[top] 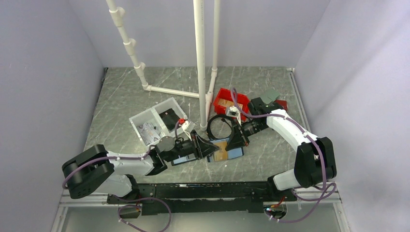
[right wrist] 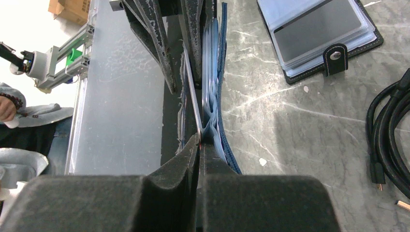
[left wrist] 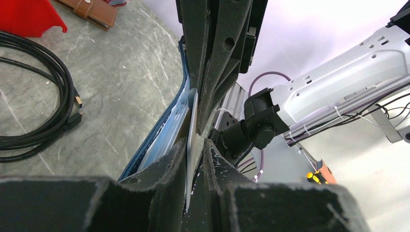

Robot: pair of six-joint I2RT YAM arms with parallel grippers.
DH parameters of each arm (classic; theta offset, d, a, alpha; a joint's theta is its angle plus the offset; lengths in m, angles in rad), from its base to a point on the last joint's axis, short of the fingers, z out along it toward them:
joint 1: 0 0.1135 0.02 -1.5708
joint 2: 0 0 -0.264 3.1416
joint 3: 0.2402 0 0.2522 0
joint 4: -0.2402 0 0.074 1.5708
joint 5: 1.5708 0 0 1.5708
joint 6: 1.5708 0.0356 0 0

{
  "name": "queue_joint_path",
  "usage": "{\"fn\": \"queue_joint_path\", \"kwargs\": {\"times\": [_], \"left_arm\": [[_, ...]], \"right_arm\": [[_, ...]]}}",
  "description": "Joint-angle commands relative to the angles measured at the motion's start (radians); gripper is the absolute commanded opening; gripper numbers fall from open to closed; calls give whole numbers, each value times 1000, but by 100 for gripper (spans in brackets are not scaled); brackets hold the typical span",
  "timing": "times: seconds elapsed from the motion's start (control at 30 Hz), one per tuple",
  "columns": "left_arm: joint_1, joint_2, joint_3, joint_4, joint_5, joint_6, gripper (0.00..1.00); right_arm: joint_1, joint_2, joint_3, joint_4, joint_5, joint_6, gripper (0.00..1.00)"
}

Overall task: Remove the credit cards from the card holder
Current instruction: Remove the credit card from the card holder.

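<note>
The navy card holder [top: 236, 153] is lifted roughly flat between my two grippers, its light-blue sleeves [right wrist: 211, 72] fanned out. My right gripper [right wrist: 199, 140] is shut on a thin leaf at one end of the card holder [right wrist: 225, 96]. From the other end, my left gripper [left wrist: 194, 142] straddles the edge of a thin grey-looking credit card [left wrist: 192, 125] that sticks out of the card holder [left wrist: 162, 137]. The card rests against one finger, with a slim gap to the other. In the top view a gold-orange card face [top: 221, 151] shows between the left gripper [top: 209, 147] and right gripper [top: 236, 141].
A black-edged folio [right wrist: 319, 34] with grey panels lies open beside the arms, and shows as the folio [top: 183, 159] under my left wrist. A black cable coil [top: 220, 126], a red bin [top: 227, 100], a brown wallet [left wrist: 92, 9], a white divided box [top: 154, 123] and white pipes [top: 200, 63] stand behind.
</note>
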Motion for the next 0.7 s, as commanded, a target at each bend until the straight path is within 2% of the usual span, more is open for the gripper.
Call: {"fn": "queue_joint_path", "kwargs": {"times": [0.0,0.13,0.2,0.53,0.67], "left_arm": [[11,-48,-5,1,12,15,24],[18,-113,-12,-91,2,44,34],[19,-167,-16,-157,-7,67,44],[27,-530,-38,-620,-136,212,72],[29,-588,-95,-630,-125,229,76]], "right_arm": [[-3,0,40,-19,-34,-43,0],[-3,0,40,-19,-34,-44,0],[-3,0,40,-22,-33,-48,0],[-2,8,40,-30,-27,-62,0],[2,26,49,-43,-19,-76,0]]}}
